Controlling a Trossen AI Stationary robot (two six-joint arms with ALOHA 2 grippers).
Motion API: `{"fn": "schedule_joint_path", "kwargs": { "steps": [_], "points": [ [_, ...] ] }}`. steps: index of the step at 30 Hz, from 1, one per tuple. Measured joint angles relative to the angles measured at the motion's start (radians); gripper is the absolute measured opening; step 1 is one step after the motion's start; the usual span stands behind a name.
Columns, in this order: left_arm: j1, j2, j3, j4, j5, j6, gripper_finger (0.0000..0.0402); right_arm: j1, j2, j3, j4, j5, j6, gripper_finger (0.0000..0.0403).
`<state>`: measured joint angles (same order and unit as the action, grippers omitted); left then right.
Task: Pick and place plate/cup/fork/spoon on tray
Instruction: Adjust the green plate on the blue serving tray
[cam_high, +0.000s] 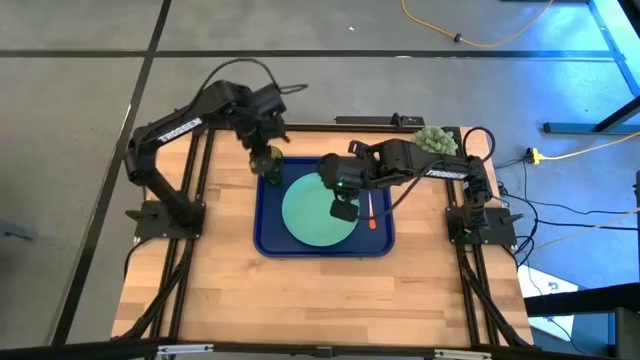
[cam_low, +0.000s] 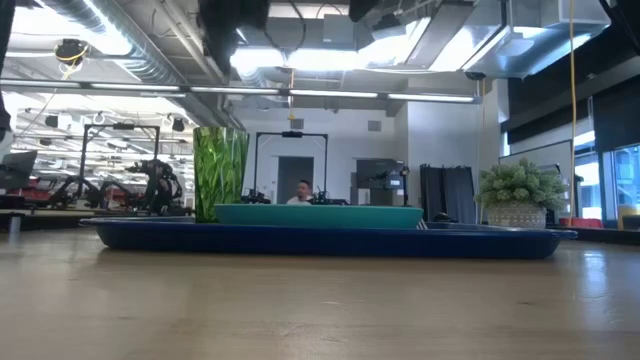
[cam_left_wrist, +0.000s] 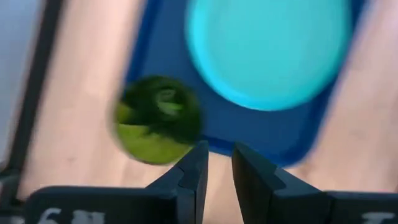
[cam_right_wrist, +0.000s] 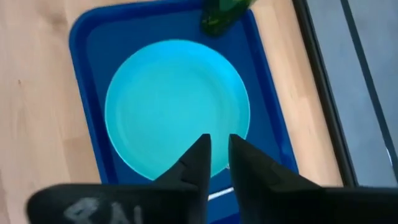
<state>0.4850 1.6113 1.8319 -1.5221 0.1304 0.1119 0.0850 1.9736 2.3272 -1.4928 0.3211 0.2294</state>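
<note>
The dark blue tray lies at the table's middle. The mint-green plate lies flat in it. The dark-green cup stands upright at the tray's far left corner, also in the low view. A utensil with an orange-red handle lies in the tray right of the plate; I cannot tell whether it is the fork or the spoon. My left gripper hovers above and beside the cup, with a narrow gap and empty. My right gripper hovers over the plate's right edge, with a narrow gap and empty.
A pale green potted plant stands at the table's far right corner, also in the low view. Bare wood spreads between the tray and the table's near edge.
</note>
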Motion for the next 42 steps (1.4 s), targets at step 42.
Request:
{"fn": "schedule_joint_path", "kwargs": {
  "steps": [42],
  "points": [
    [-0.429, -0.383, -0.698, 0.329, -0.067, -0.349, 0.0, 0.027, 0.0, -0.84, 0.646, -0.71, 0.161, 0.0004]
  ]
}}
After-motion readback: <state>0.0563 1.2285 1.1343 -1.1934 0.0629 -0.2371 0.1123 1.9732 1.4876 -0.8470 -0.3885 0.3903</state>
